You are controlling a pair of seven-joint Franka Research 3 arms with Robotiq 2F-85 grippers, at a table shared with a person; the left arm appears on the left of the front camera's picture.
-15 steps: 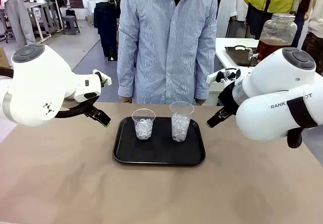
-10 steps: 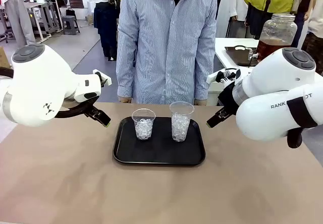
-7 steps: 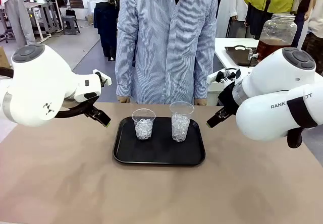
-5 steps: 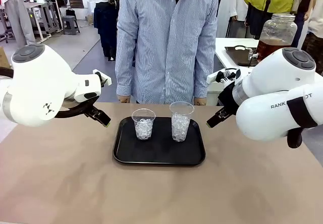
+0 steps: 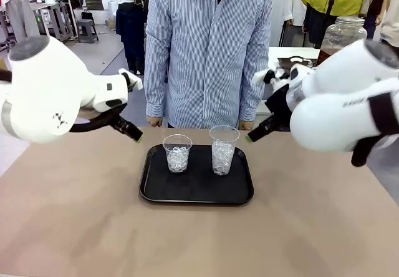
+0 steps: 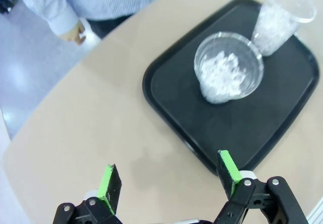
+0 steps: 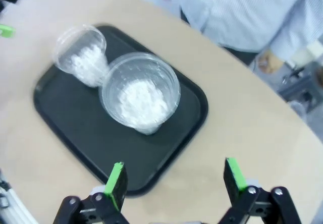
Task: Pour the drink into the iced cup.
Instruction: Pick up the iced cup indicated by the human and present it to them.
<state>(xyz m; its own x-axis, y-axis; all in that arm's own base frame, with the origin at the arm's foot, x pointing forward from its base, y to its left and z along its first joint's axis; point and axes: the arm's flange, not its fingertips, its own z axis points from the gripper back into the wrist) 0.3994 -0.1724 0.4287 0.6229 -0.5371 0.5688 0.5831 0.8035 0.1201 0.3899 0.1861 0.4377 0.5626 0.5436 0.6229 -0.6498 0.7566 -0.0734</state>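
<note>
Front on, the drink [image 5: 324, 57] sits in a jar [image 5: 343, 34] far back, half behind the right arm [image 5: 340, 111] — up close, the left gripper [image 6: 169, 176] and right gripper [image 7: 174, 178] gape open by the iced cups [image 6: 228, 75].

The lowest quarter of the front frame is bare tabletop [image 5: 75, 239], open to a reach from either side. At centre the black tray [image 5: 196, 191] carries a shorter cup [image 5: 177, 153] and a taller cup [image 5: 223, 150] with a narrow gap between them; the tray floor in front of them is free. The left pincer [image 5: 129, 130] hangs at the tray's upper left and the right pincer [image 5: 257, 132] at its upper right, both spread wide and clear of the cups. At top centre a person [image 5: 209, 46] stands against the far edge, closing that side.
</note>
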